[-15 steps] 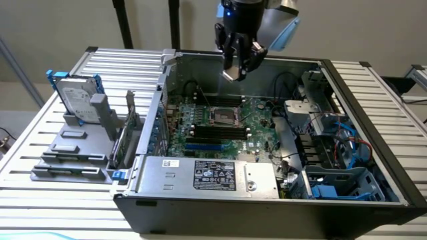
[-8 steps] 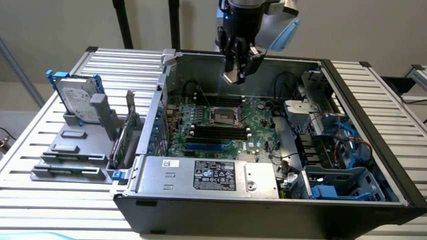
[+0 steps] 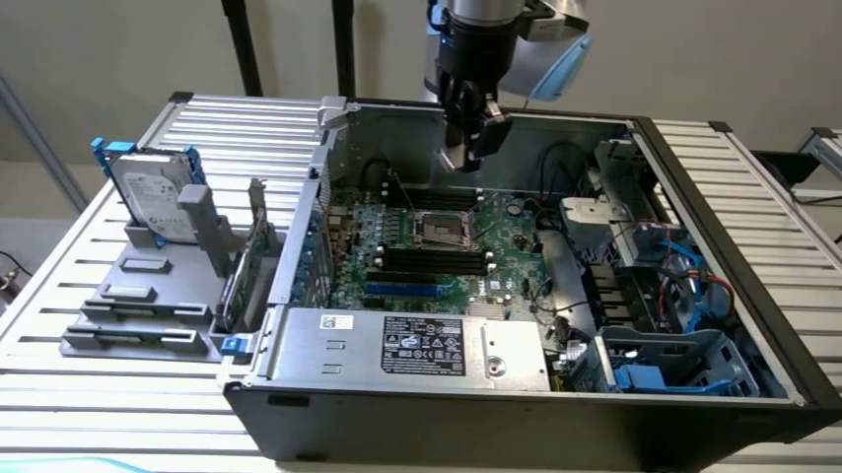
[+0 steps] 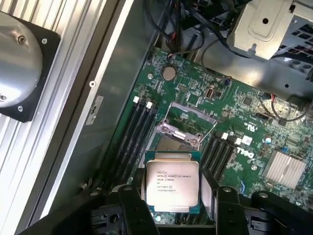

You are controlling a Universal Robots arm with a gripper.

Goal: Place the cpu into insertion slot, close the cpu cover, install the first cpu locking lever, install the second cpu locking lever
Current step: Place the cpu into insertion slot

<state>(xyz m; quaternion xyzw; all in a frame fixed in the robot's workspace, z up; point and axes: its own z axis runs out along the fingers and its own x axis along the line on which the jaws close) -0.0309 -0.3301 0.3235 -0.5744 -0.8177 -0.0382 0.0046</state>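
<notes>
The gripper (image 4: 176, 198) has its fingers (image 4: 131, 204) clamped on the cpu (image 4: 171, 183), high above the open insertion slot (image 4: 169, 145), so this first step needs careful lining up.

The cpu (image 4: 171, 183), a pale silver square with its printed lettering face up, hangs level above the green motherboard (image 4: 234, 110). At the board's middle the dark insertion slot (image 3: 444, 232) lies uncovered, with the silvery cpu cover (image 4: 182, 133) swung open at its edge.
</notes>
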